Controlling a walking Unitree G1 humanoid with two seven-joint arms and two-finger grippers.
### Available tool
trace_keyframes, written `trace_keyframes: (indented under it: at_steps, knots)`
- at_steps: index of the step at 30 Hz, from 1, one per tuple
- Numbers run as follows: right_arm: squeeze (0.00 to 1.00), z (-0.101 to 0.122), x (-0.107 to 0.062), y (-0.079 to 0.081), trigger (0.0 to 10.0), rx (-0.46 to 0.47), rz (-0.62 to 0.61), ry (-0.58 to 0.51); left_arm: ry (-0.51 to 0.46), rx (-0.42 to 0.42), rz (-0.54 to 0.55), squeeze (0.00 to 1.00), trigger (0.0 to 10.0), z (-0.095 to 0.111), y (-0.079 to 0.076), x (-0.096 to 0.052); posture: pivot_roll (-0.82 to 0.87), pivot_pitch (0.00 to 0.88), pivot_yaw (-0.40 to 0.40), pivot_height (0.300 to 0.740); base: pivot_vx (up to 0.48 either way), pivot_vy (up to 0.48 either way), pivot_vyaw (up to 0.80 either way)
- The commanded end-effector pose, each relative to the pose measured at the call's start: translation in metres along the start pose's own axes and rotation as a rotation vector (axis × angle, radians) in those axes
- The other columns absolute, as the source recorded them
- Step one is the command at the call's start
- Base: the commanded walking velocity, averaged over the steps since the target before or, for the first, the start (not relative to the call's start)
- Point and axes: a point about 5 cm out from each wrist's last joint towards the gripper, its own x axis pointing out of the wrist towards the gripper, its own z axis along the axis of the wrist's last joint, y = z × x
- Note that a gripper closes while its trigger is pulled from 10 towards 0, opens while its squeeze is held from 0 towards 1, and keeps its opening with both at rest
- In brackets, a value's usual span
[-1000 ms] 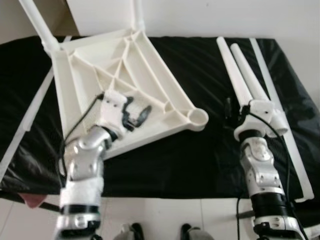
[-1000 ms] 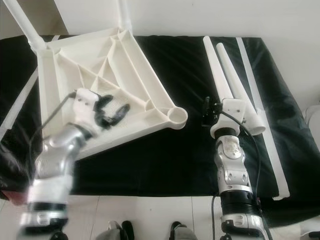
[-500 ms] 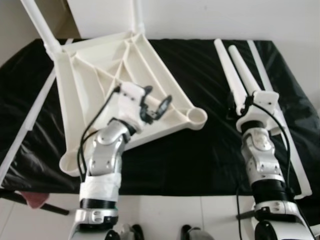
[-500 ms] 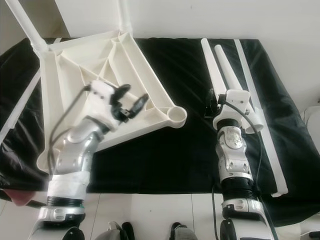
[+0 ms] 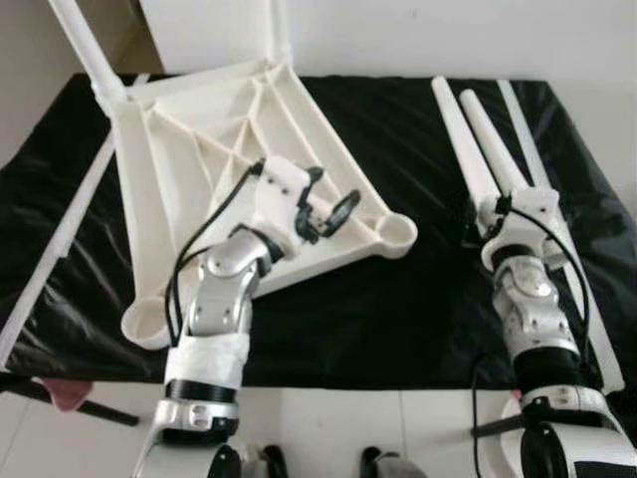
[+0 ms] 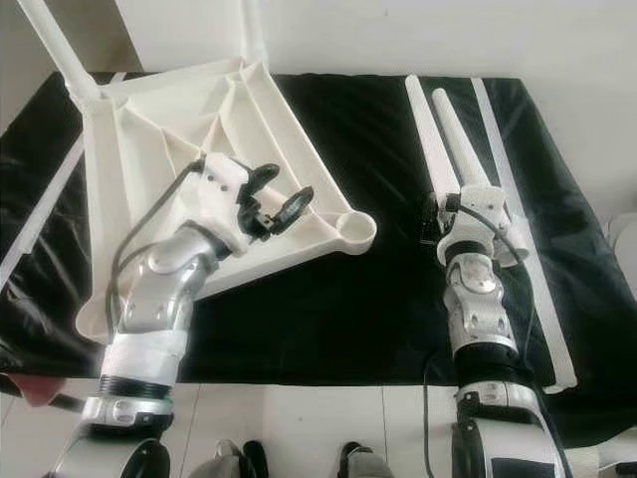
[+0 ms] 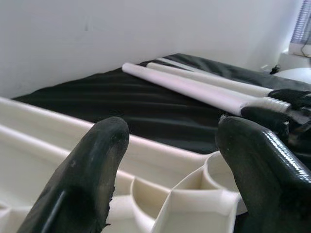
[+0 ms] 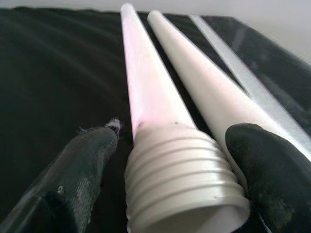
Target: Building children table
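One threaded leg point(image 8: 160, 121) lies between the right end effector point(image 8: 165, 194) fingers.

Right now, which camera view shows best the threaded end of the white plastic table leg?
The right wrist view: the white plastic table leg's threaded end sits close up between the right gripper's fingers. The eye views show the leg whole, threads hidden. The left wrist view shows them small.

Two silver jointed arms with black cables; white wrist housings; glossy black fingers point(image 7: 87, 165).
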Motion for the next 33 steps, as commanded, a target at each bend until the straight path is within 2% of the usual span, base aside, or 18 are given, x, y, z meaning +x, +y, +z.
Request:
trace_keyframes:
  at_steps: [1,5,7,12,13,15,16,22,23,25,26,33]
  knots:
    - [0.00,-0.009,0.000,-0.002,10.0,-0.006,0.010,0.062,-0.004,0.013,0.073,0.00,10.0,0.004,0.003,0.001,-0.11,0.175,0.013,0.740,0.000,0.000,0.00]
    - [0.00,-0.016,0.000,0.000,10.0,-0.005,0.042,0.102,0.004,0.013,0.053,0.00,10.0,0.003,0.005,0.002,-0.12,0.174,0.012,0.740,0.000,0.000,0.00]
    - [0.00,-0.018,0.001,0.000,10.0,-0.004,0.053,0.104,0.017,0.046,0.074,0.00,10.0,0.002,0.009,0.002,-0.12,0.176,0.013,0.740,0.000,0.000,0.00]
    - [0.00,-0.020,0.002,0.000,10.0,-0.002,0.063,0.111,0.022,0.041,0.098,0.00,10.0,0.003,0.015,0.003,-0.13,0.174,0.010,0.740,0.000,0.000,0.00]
    - [0.00,-0.020,0.003,0.000,8.9,0.005,0.070,0.109,0.023,0.044,0.114,0.00,10.0,0.002,0.017,0.003,-0.13,0.166,0.008,0.740,0.000,0.000,0.00]
    - [0.00,-0.020,0.004,0.001,8.9,0.003,0.079,0.108,0.030,0.040,0.128,0.00,10.0,0.002,0.019,0.004,-0.13,0.162,0.006,0.740,0.000,0.000,0.00]
    - [0.00,-0.019,0.005,0.002,10.0,-0.004,0.084,0.104,0.034,0.046,0.142,0.00,10.0,0.001,0.020,0.004,-0.13,0.161,0.006,0.740,0.000,0.000,0.00]
    - [0.00,-0.020,0.009,0.005,10.0,0.007,0.102,0.118,0.046,0.057,0.176,0.00,10.0,0.000,0.023,0.004,-0.12,0.140,0.002,0.740,0.000,0.000,0.00]
    - [0.00,-0.022,0.009,0.007,4.0,0.004,0.112,0.128,0.055,0.061,0.187,0.00,10.0,-0.001,0.024,0.005,-0.12,0.135,0.001,0.740,0.000,0.000,0.00]
    - [0.00,-0.023,0.010,0.008,4.0,0.002,0.119,0.134,0.060,0.064,0.193,0.00,10.0,-0.001,0.024,0.006,-0.12,0.133,0.000,0.740,0.000,0.000,0.00]
    - [0.00,-0.025,0.010,0.009,0.0,0.015,0.125,0.141,0.071,0.075,0.202,0.00,10.0,-0.003,0.024,0.006,-0.12,0.127,-0.003,0.740,0.000,0.000,0.00]
    - [0.00,-0.026,0.009,0.015,0.0,0.043,0.172,0.130,0.071,0.066,0.204,0.00,10.0,-0.003,0.023,0.007,-0.11,0.112,-0.011,0.740,0.000,0.000,0.00]
